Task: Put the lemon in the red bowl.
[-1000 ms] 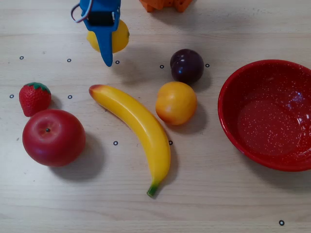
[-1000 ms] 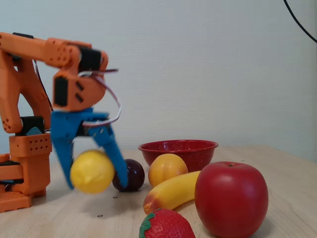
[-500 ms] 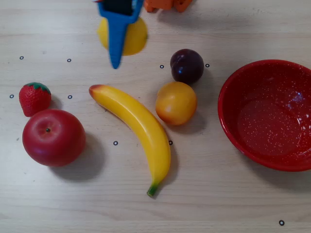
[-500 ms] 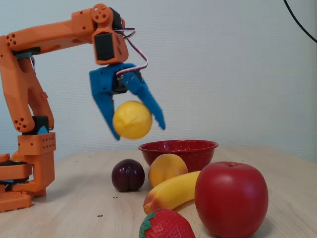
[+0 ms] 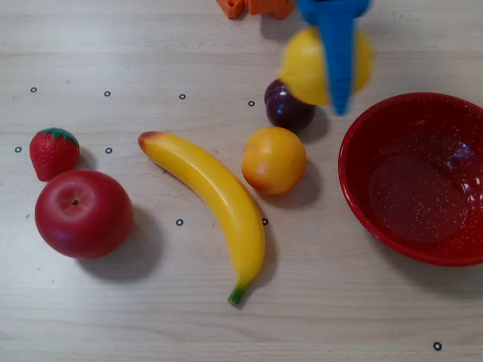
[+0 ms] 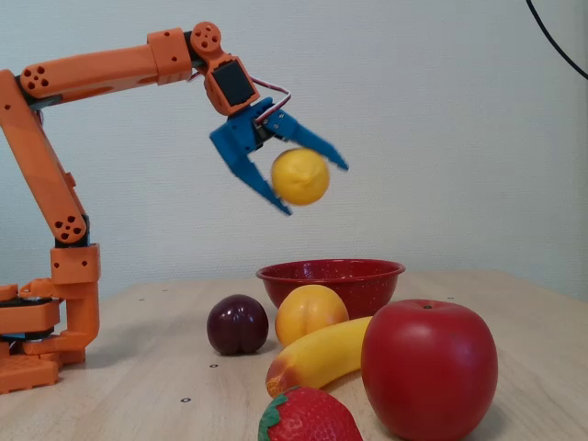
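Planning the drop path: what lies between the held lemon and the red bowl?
Nothing: in the fixed view only open air separates the lemon, held in the gripper, from the red bowl below.

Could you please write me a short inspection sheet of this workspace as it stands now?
Surface: pale wood-grain table with small ring marks.
Job's things: lemon held high in the air; red bowl empty, on the table.
Clutter: banana, apple, strawberry, plum, orange-yellow fruit.
Grippers: blue gripper shut on the lemon.
Cables: thin wires at the wrist; black cable upper right in the fixed view.
Surroundings: plain pale wall.
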`<state>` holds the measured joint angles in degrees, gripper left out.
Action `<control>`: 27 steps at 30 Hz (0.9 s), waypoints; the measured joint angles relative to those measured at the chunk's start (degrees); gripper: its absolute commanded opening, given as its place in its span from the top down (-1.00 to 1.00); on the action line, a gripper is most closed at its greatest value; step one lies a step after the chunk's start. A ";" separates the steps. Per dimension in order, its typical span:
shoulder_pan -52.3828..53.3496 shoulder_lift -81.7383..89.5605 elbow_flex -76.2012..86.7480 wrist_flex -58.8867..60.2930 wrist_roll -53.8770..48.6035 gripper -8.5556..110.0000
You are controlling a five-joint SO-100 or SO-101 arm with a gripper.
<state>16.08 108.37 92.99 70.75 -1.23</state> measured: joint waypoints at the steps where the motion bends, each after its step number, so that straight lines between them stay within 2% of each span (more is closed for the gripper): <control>1: 1.41 0.18 1.05 -2.02 0.97 0.85; 9: 9.32 -0.18 10.90 -23.20 8.70 0.85; 15: 12.22 -7.12 18.19 -37.53 15.47 0.70; 19: 12.74 -11.87 18.37 -39.37 16.08 0.57; 25: 13.27 -17.93 18.19 -38.41 15.73 0.22; 27: 13.62 -18.72 17.23 -36.30 15.73 0.17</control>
<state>29.71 89.65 110.21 34.45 14.50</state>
